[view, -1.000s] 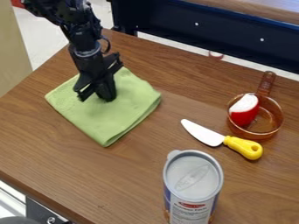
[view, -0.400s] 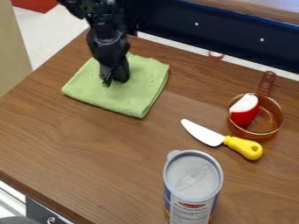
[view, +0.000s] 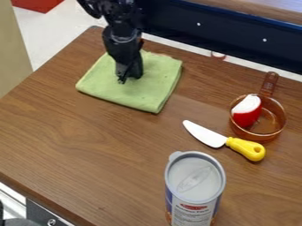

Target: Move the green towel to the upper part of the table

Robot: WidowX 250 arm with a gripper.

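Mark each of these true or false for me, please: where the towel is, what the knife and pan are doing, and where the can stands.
1. The green towel lies on the upper part of the table. True.
2. The knife has a red handle. False: its handle is yellow.
3. A red and white object sits in the small brown transparent pan. True.
4. The can lies on its side on top of the towel. False: it stands upright, apart from the towel, near the lower edge of the view.
5. The robot's hand is over the pan. False: it is at the towel.
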